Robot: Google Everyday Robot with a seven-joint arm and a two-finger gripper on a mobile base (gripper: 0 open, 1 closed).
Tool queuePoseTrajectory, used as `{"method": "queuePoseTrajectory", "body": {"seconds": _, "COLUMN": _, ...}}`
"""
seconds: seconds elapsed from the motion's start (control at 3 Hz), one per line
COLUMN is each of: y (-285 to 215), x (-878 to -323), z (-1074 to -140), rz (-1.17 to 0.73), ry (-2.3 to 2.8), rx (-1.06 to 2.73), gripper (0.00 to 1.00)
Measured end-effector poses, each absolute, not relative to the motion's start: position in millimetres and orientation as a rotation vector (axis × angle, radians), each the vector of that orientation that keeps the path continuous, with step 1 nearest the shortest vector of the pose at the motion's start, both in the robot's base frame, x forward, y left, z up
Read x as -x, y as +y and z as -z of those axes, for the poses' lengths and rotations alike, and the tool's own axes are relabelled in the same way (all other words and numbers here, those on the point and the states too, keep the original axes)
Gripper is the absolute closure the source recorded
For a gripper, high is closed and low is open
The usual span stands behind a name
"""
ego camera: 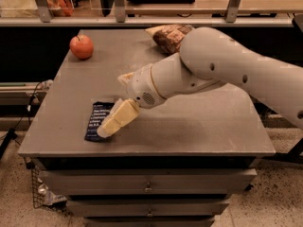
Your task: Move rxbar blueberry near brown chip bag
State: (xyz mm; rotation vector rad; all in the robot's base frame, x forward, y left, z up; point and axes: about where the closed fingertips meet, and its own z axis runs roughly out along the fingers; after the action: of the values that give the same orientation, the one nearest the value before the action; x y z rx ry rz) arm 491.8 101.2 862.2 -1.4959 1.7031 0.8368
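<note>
Navy rxbar blueberry (95, 119), gripper (115, 119) low over its right edge

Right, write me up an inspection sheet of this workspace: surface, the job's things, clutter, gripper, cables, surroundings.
Surface: grey table top, flat, no spills seen.
Job's things: rxbar blueberry lies flat near the front left edge; brown chip bag lies at the far edge, well apart from the bar.
Clutter: one red apple at the far left corner.
Gripper: gripper is low over the bar's right side, fingers apart, one overlapping the wrapper; nothing held.
Cables: a dark cable hangs left of the table.
Surroundings: drawers beneath, shelf rail behind.
</note>
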Motion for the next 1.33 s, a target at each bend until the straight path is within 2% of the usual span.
{"method": "queuePoseTrajectory", "body": {"seconds": 0.67, "y": 126.2, "x": -502.0, "z": -844.4, "rz": -0.864, "ry": 1.709, "rx": 1.481, "gripper": 0.49}}
{"method": "queuePoseTrajectory", "body": {"seconds": 1.33, "y": 126.3, "x": -512.1, "z": -831.8, "rz": -0.842, "ry": 1.731, "rx": 1.467, "gripper": 0.96}}
